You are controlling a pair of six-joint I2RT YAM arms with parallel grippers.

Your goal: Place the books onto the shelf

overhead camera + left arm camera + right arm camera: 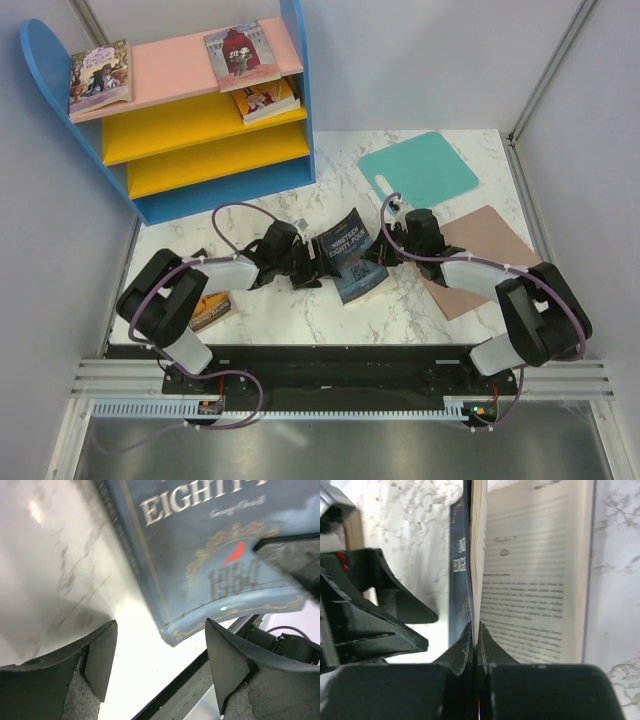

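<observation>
The navy "Nineteen Eighty-Four" book (350,258) lies on the marble table between my two grippers. My right gripper (475,627) is shut on the edge of its raised front cover (459,580), and an open text page (535,580) lies to the right. My left gripper (160,630) stands open at the book's left side, the book's corner (210,540) just beyond its fingertips, untouched. The shelf (170,65) at the back left carries three books: one on the pink board's left (100,75), one on its right (240,52), one on the yellow board (265,100).
A brown-orange book (210,310) lies by the left arm's base. A teal mat (418,168) lies at the back right, with a pinkish-brown mat (480,255) under the right arm. White walls close in both sides.
</observation>
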